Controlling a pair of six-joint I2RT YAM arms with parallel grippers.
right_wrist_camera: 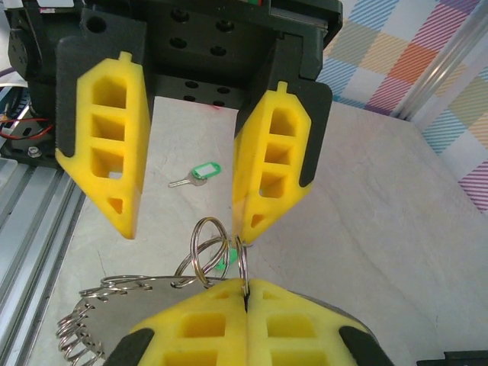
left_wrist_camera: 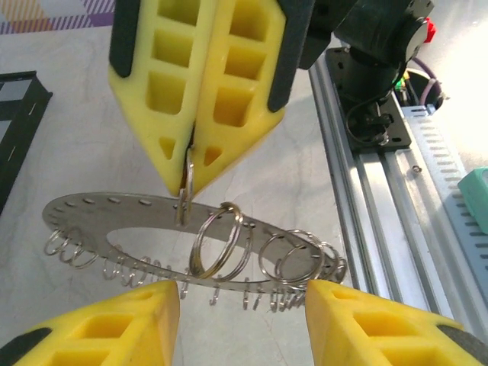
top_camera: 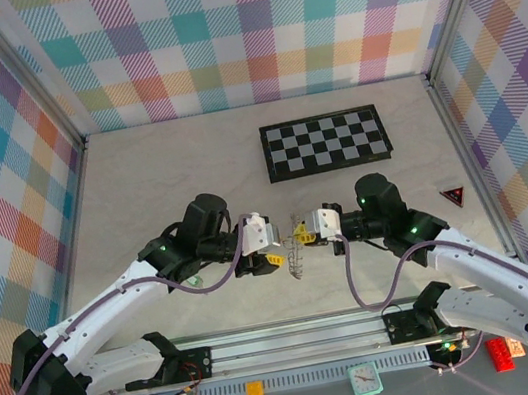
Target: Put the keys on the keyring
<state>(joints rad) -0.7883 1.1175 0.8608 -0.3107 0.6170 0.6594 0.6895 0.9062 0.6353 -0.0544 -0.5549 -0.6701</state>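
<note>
Right end effector (right_wrist_camera: 245, 293), nearest the lens in the right wrist view: its jaws are pressing fully together on a small split ring (left_wrist_camera: 187, 166) threaded through a hole in the keyring (left_wrist_camera: 91, 217). The keyring is hanging clear of the tabletop (right_wrist_camera: 366, 198) from that single wire, tilted, between the two arms. Larger loose rings (left_wrist_camera: 219, 242) are dangling along its edge.

Left end effector (left_wrist_camera: 240, 293): its jaws are standing partly open and gripping nothing. One finger is sitting to each side of the keyring's lower edge, near it; contact cannot be confirmed.

One key (right_wrist_camera: 200, 173) is lying flat on the tabletop on the left arm's side, well apart from the keyring. A green patch is showing through the loose rings in the right wrist view; whether it is the second key cannot be told. No key is judged to be threaded yet.

Risks noted:
- The pinch is bearing on thin round wire, so the keyring is likely to swivel or slip out if nudged.
- If the left jaws close here, they may trap the dangling rings rather than the flat plate and twist it.
- The two end effectors are working very close together, so finger collision is a real possibility.
- The key is small and flat, so it may skid away when grasped.
</note>
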